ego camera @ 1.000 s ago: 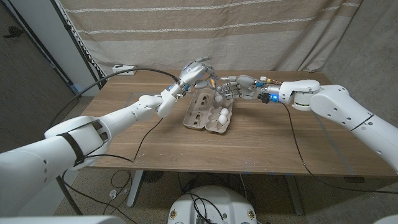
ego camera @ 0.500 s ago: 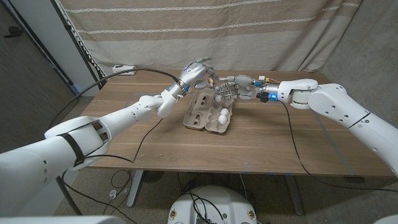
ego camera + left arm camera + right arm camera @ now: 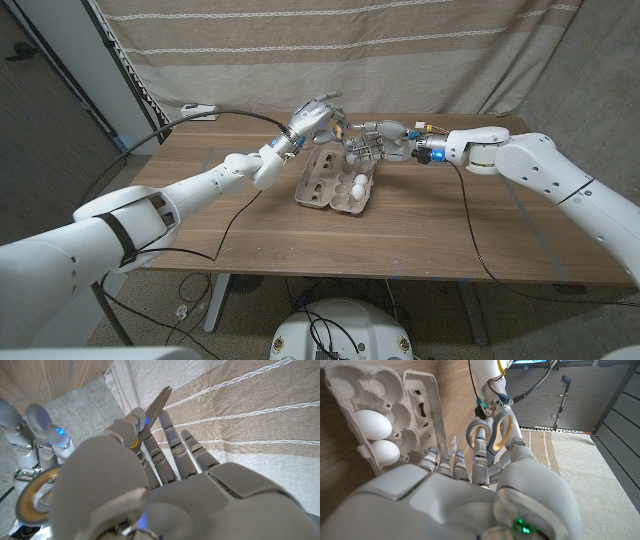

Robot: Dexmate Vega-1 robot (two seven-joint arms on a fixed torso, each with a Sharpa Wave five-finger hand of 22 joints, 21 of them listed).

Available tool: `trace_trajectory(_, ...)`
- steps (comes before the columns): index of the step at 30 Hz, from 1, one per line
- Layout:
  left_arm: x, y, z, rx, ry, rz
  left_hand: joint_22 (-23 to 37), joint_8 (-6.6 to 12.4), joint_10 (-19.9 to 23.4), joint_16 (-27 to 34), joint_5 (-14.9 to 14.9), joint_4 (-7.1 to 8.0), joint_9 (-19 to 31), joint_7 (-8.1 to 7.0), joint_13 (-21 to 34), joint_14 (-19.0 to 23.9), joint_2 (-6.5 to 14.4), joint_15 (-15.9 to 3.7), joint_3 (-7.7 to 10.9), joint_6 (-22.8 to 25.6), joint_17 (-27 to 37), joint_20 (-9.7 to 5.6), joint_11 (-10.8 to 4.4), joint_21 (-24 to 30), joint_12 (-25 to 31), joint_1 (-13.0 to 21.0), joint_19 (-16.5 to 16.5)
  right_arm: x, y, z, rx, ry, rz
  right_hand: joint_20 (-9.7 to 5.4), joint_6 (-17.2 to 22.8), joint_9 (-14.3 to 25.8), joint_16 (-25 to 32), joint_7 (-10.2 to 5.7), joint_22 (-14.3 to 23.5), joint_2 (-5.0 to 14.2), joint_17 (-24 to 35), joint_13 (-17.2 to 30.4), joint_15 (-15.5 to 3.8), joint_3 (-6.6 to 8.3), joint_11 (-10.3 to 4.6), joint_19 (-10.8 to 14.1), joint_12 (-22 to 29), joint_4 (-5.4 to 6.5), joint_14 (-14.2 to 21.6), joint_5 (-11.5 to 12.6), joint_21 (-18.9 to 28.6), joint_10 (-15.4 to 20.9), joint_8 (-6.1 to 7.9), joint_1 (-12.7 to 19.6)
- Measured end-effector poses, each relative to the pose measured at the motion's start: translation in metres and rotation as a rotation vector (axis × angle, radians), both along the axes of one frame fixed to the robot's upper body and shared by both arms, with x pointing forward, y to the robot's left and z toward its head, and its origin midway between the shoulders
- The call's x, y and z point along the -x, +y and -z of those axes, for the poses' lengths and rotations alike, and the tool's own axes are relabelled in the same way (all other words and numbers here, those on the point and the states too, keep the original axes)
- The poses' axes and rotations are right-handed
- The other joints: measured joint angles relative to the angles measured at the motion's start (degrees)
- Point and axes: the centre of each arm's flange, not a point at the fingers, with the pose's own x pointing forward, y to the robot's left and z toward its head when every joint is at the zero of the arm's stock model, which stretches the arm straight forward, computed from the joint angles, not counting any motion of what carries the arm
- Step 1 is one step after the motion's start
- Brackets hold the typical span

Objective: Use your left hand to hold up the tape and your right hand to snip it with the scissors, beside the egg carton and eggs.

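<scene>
**A:** Where is the tape (image 3: 31,499)?

**B:** I cannot see it in any of the views; the left hand (image 3: 313,117) does not hold it.

**A:** And the scissors (image 3: 490,435)?

**B:** Their grey-and-yellow loops are threaded on the fingers (image 3: 481,451) of the right hand (image 3: 378,140), so that hand grips them. The blades are held in the left hand and point out past its fingers.

**A:** Can you see the free strip?

**B:** No, too small to tell.

**A:** Then how should the snip go?

**B:** Once the left hand has let go of the blades and holds the tape, I would keep the roll steady and the strip taut, bring the blades square across it away from the left fingers, then close. The eggs (image 3: 359,186) lie just below, so stay high.
</scene>
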Motion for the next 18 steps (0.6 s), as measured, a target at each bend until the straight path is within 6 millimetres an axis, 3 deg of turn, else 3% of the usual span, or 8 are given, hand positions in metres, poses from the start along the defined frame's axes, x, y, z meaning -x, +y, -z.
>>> trace_trajectory(9, 0.001, -0.0014, -0.0007, -0.015, -0.014, 0.003, 0.0, 0.02, 0.0, 0.16, 0.0, 0.09, -0.15, -0.07, 0.23, 0.44, -0.16, -0.03, -0.41, 0.28, 0.27, 0.0, 0.0, 0.0, 0.34, 0.16, 0.0, -0.003, -0.0008, -0.0012, 0.01, 0.037, 0.005, 0.31, -1.79, 0.03, 0.0, -0.1, 0.0, 0.23, 0.0, 0.0, 0.0, -0.43, -0.04, 0.3, 0.0, 0.43, 0.0, -0.11, 0.0, -0.41, -0.41, -1.37)
trace_trajectory(16, 0.0027, -0.0012, -0.0016, -0.026, -0.026, 0.003, 0.0, 0.33, 0.0, 0.87, 0.0, 0.05, -0.15, -0.18, 0.26, 1.45, -0.39, -0.41, -0.45, 0.4, 0.77, 0.31, 0.0, 0.0, 0.53, 0.38, 0.31, -0.0054, -0.0013, -0.0011, 0.004, 0.072, 0.009, 0.31, -1.78, -0.65, 0.0, -0.1, 0.0, 0.67, 0.0, 0.0, 0.0, 1.22, -0.15, 0.3, 0.0, 1.86, -0.01, -0.56, 0.0, -0.59, -0.69, -2.95)
trace_trajectory(18, 0.0023, -0.0012, -0.0016, -0.03, -0.027, -0.003, 0.0, 0.33, 0.0, 0.88, 0.0, -0.14, -0.15, -0.18, 0.3, 1.74, -0.46, -0.31, -0.65, 0.41, 1.02, 0.31, 0.0, 0.0, 0.57, 0.45, 0.31, -0.006, -0.0016, -0.0019, 0.002, 0.075, 0.01, 0.31, -1.78, -0.99, 0.0, -0.1, 0.0, 0.9, 0.0, 0.0, 0.0, 2.39, -0.42, 0.3, 0.0, 2.04, -0.01, -0.77, 0.0, -0.86, -0.82, -3.18)
